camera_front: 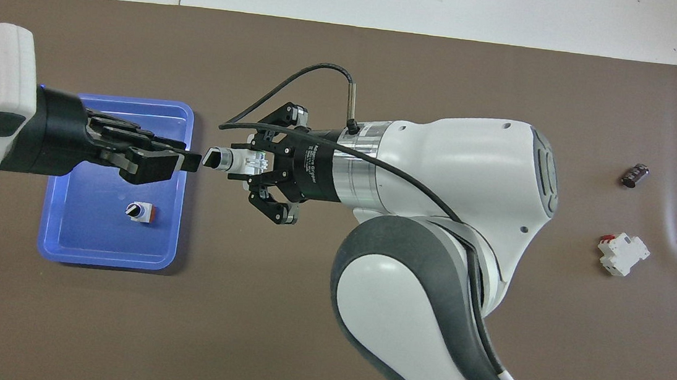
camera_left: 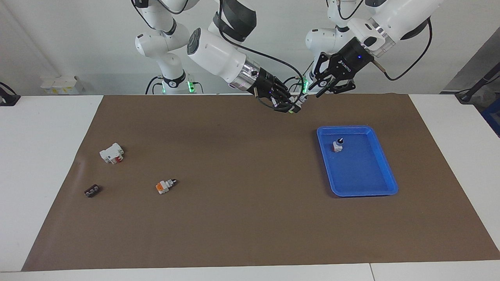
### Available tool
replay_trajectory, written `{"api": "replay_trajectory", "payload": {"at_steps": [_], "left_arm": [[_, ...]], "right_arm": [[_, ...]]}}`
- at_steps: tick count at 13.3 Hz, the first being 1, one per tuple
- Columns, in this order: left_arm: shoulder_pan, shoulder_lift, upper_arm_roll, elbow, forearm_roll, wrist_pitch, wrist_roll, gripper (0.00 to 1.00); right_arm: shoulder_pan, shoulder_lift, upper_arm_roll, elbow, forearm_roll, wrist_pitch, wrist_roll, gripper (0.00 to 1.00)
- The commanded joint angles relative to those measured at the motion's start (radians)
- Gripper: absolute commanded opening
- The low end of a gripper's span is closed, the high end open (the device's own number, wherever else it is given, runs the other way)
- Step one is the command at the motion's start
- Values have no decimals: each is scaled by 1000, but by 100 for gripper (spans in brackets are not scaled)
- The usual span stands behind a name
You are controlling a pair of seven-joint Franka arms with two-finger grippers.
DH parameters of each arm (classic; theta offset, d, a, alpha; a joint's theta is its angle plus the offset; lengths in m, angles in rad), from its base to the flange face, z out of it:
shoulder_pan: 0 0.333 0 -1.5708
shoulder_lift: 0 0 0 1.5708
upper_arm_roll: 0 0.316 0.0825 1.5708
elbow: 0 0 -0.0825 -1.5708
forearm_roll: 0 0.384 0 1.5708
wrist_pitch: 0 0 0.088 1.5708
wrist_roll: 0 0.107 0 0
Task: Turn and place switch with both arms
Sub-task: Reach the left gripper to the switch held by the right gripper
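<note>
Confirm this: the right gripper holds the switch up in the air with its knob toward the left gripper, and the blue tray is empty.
Not quite. The blue tray is not empty: a switch with a red base stands in it, as the facing view shows. The rest holds: the right gripper holds the switch in the air, knob toward the left gripper.

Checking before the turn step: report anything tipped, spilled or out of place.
Only one oddity: the orange-ended white selector switch lies on its side on the brown mat, while the red-based white switch stands upright in the blue plastic tray. Nothing spilled or visibly damaged.
</note>
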Motion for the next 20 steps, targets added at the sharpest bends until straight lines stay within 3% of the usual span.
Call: {"api": "replay_trajectory", "payload": {"at_steps": [1,4,12,13,15,20], "left_arm": [[-29,-30,8,-53,-22,64,20,40],[-58,-34,6,-90,-22,137,19,40],[-62,-34,6,-90,-50,125,16,35],[-59,-34,8,-90,-53,122,16,28],[-59,-34,8,-90,-53,119,13,1],[-55,-39,9,-82,-56,73,-64,0]], "right_arm": [[-6,9,4,12,-11,1,-18,0],[-5,9,4,12,-11,2,-18,0],[-5,9,4,10,-11,2,-18,0],[-5,9,4,10,-11,2,-18,0],[-5,9,4,12,-11,2,-18,0],[-5,9,4,10,-11,2,-18,0]]}}
